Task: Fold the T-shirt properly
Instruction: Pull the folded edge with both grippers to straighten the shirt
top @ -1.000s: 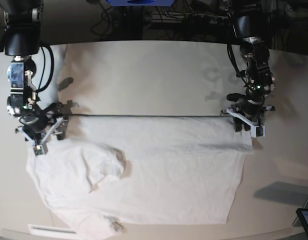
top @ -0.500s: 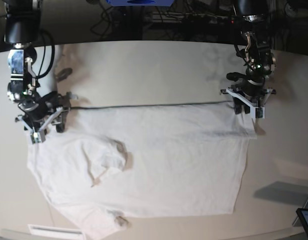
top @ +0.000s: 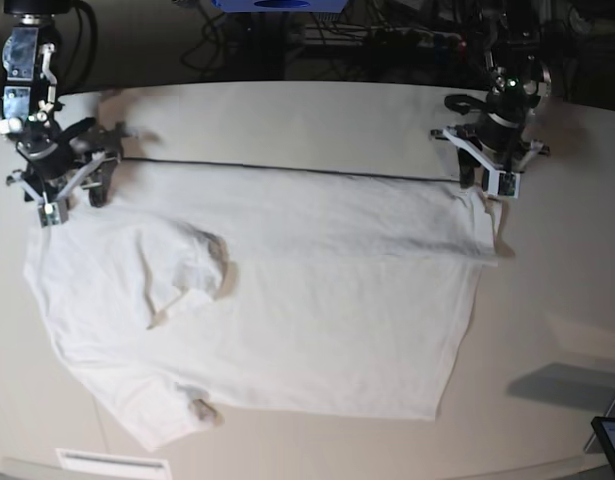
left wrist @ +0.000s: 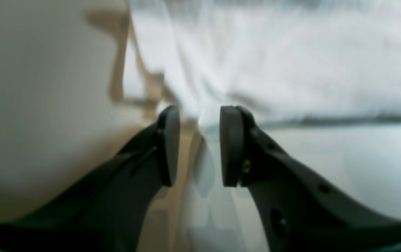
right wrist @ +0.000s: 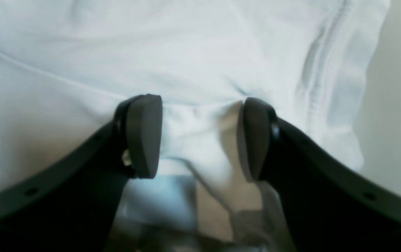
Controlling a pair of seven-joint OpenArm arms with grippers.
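The white T-shirt (top: 317, 300) lies spread on the table, and its far edge is pulled into a taut straight line between my two grippers. At the right end of that line, my left gripper (top: 492, 180) pinches the shirt's corner. In the left wrist view a thin fold of the T-shirt (left wrist: 291, 63) runs down between the left gripper's (left wrist: 199, 112) narrowly spaced pads. At the left end of the line, my right gripper (top: 72, 200) holds the shirt's other end. The right wrist view shows a thick bunch of the T-shirt (right wrist: 193, 52) inside the right gripper (right wrist: 200, 105). A sleeve (top: 187, 275) lies folded over the body.
The off-white table (top: 287, 120) ends at a dark back edge with cables behind it. A dark tablet corner (top: 612, 440) sits at the lower right, beside a grey shadow (top: 567, 385). A white strip (top: 112, 462) lies at the front left.
Both grippers have moved toward the table's far edge, keeping the shirt's edge taut. The whole shirt has slid away from the front edge with them.
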